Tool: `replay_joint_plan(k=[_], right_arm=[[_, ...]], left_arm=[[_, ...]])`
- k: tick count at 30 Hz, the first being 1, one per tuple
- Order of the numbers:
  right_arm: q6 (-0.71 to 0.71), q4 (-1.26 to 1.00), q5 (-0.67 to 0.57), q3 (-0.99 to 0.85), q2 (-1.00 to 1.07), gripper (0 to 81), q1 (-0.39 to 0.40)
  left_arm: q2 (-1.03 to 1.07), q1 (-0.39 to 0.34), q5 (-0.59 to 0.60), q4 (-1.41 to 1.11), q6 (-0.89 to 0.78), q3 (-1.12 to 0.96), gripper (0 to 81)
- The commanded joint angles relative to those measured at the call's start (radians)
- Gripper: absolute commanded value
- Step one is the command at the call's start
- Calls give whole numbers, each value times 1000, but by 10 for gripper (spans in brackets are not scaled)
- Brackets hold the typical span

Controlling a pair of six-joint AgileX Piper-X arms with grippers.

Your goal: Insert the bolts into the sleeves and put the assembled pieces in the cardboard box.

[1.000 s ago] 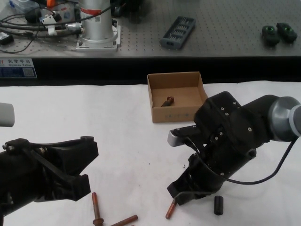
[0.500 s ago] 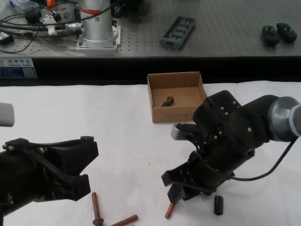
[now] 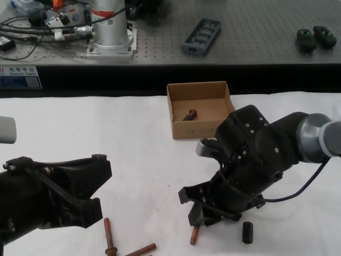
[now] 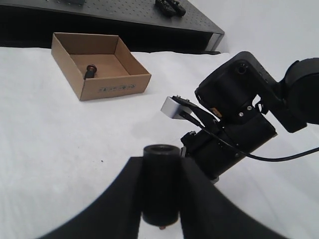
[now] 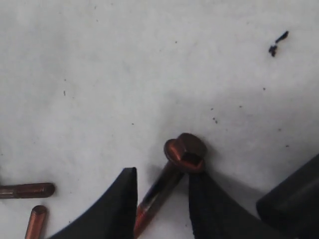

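Note:
My left gripper (image 4: pixel 160 199) is shut on a black sleeve (image 4: pixel 160 169), which stands upright between its fingers. In the high view this gripper (image 3: pixel 98 189) hangs at the lower left. My right gripper (image 5: pixel 162 204) is open, low over the white cloth, with a copper bolt (image 5: pixel 172 174) lying between its fingers; one finger touches the bolt's hexagonal head. The high view shows that bolt (image 3: pixel 194 233) just under the right gripper (image 3: pixel 195 213). A second black sleeve (image 3: pixel 247 232) lies beside it. The cardboard box (image 3: pixel 176 109) at the back holds one assembled piece (image 3: pixel 190 114).
Two more copper bolts (image 3: pixel 109 234) (image 3: pixel 139 249) lie on the cloth near the front edge, below the left gripper. A dark perforated bench behind the cloth carries a metal post (image 3: pixel 109 26), cables and a black rack (image 3: pixel 201 34).
The right gripper has shifted left and down, so that its fingers now straddle the copper bolt. The left arm with its sleeve has stayed still.

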Motion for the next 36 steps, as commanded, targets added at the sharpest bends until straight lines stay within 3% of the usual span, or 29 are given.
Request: replay_joint_plan(k=[1, 15, 23, 36], right_arm=[[1, -3, -5, -3, 29, 286, 11], [21, 62, 103, -30, 56, 283, 88], [-91, 205, 215, -52, 56, 111, 88], [-274, 332, 275, -52, 56, 133, 88]], left_arm=[[-8, 3, 13, -6, -2, -5, 73], [-8, 3, 13, -6, -2, -5, 73], [-8, 3, 16, -6, -2, -5, 73], [-8, 3, 16, -6, -2, -5, 73]])
